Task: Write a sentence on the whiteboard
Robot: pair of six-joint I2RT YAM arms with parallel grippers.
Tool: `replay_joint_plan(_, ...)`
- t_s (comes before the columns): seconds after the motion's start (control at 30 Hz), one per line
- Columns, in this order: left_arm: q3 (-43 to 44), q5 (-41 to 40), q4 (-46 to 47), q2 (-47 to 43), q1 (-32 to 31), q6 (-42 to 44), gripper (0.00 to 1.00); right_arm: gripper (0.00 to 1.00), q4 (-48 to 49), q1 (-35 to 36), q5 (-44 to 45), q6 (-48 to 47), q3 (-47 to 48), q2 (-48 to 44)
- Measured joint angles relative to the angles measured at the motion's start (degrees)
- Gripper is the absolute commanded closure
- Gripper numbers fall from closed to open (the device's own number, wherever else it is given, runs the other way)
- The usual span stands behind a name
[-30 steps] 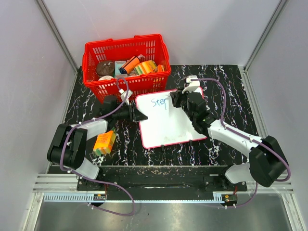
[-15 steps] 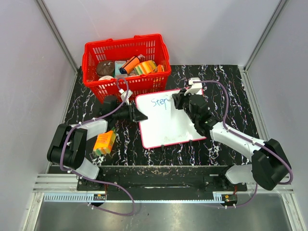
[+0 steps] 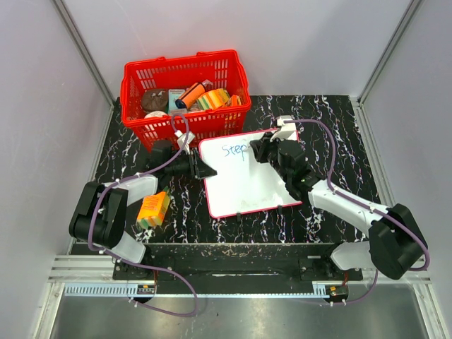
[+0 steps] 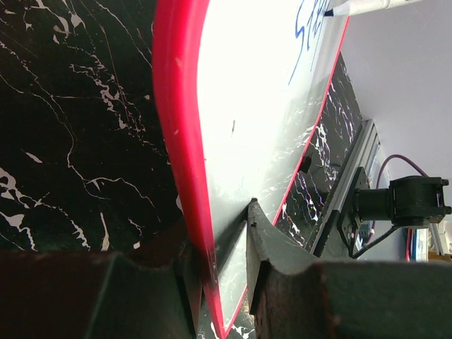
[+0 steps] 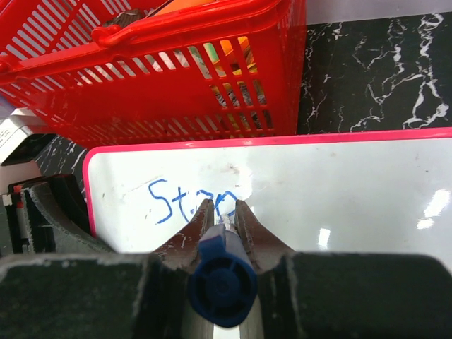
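1. R gripper (image 5: 219, 209): jaws narrow, clamped on blue marker (image 5: 217, 286), which pokes out fwd between the fingers.
2. Marker tip on whiteboard (image 5: 367, 187), just ahead of fingertips.
3. Blue writing (image 5: 169, 201), "Step" so far, runs left from tip.
4. Red basket (image 5: 141, 78) just beyond board's far edge.
5. L gripper (image 4: 220, 236): jaws pinch board's red-framed edge.

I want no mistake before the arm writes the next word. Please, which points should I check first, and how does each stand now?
1. The left gripper clamps the whiteboard edge: ok.
2. The right gripper holds the marker: ok.
3. Marker tip touching the whiteboard: cannot tell.
4. Blank space right of the sentence: ok.
5. Sentence finished: not ok, only "Step" is written.
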Motion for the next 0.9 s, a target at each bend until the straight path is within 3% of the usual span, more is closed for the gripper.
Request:
replay_joint_plan(0.37,0.0,0.0,0.0,0.0,-0.2,0.1,1.0,1.0,0.3,0.0,-2.6,1.5,-0.4,-0.4)
replay_joint_plan(0.9,0.1,0.0,0.0,0.0,-0.2,0.1,1.0,1.0,-4.7,-2.8,-1.3,0.1,-3.5,-13.4)
